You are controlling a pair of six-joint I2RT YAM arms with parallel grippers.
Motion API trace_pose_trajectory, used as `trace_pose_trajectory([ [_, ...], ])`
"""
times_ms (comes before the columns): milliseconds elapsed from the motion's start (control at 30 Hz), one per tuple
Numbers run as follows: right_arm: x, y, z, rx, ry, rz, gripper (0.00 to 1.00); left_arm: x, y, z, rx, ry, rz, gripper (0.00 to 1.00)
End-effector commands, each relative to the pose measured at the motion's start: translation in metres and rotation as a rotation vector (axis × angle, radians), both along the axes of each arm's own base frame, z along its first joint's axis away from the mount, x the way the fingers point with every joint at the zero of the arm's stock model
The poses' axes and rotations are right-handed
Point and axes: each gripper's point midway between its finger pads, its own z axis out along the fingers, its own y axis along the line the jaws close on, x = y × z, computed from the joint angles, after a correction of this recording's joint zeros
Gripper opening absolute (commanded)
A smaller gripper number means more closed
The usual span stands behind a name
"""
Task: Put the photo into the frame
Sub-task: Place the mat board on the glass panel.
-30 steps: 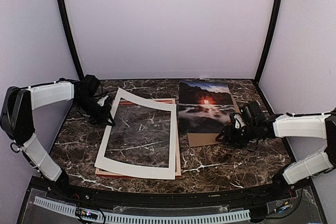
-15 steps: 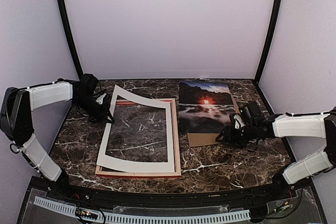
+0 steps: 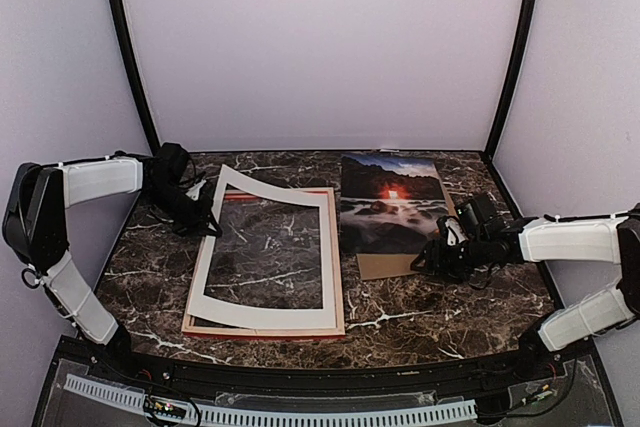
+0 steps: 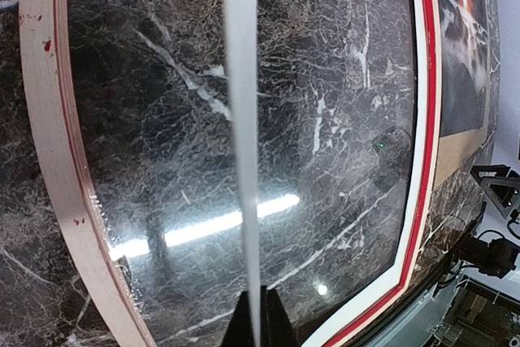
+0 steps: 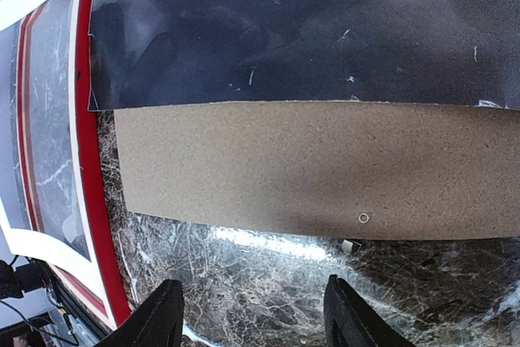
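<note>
Left gripper (image 4: 256,323) has its jaws pinched tight on the white mat board (image 3: 260,317), grabbing it along the far-left edge. In the left wrist view the board runs edge-on straight up from the fingertips. That corner is lifted and curled, while the near edge rests on the frame (image 3: 339,287).

Right gripper (image 5: 253,318) has its 2 fingers spread with nothing between them, hanging over bare marble just in front of the brown backing board (image 5: 309,168).

Frame lies flat left of centre, long axis running near to far, pale wood up with a red inner line. The photo (image 3: 390,202) sits just right of it, left edge close beside the frame's right rail, and I can't tell if they touch. It lies on the backing board, long axis also near to far, sky end at the back, tilted slightly. A brown strip sticks out at its near edge.

Open room: bare table (image 3: 450,297) in front of and right of the board, plus a narrow strip left of the frame.
</note>
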Motion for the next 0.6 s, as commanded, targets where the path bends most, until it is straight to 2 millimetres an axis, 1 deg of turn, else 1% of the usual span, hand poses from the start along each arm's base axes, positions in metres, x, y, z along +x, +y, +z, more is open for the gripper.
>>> trace_pose_trajectory([
  [0, 0.005, 0.006, 0.004, 0.014, -0.033, 0.018, 0.60, 0.002, -0.002, 0.000, -0.026, -0.007, 0.002, 0.01],
  [133, 0.005, 0.006, 0.004, 0.016, -0.031, 0.018, 0.61, 0.001, -0.004, -0.006, -0.028, 0.005, -0.002, 0.04],
  [200, 0.005, 0.006, 0.004, 0.016, -0.033, 0.017, 0.60, 0.001, -0.005, -0.007, -0.023, 0.008, -0.005, 0.08],
  [233, 0.005, 0.006, 0.005, 0.015, -0.034, 0.017, 0.61, 0.000, -0.004, -0.008, -0.018, 0.010, -0.006, 0.13],
  [267, 0.005, 0.006, 0.006, 0.016, -0.035, 0.017, 0.61, 0.001, -0.004, -0.008, -0.007, 0.010, -0.006, 0.15],
  [367, 0.006, 0.006, 0.008, 0.015, -0.039, 0.017, 0.60, 0.001, -0.002, -0.007, 0.015, 0.008, -0.004, 0.30],
  [533, 0.009, 0.008, 0.014, 0.019, -0.051, 0.020, 0.60, 0.001, 0.000, -0.007, 0.041, 0.004, -0.006, 0.43],
  [567, 0.010, 0.008, 0.015, 0.019, -0.053, 0.021, 0.61, 0.001, 0.001, -0.007, 0.051, 0.005, -0.007, 0.47],
])
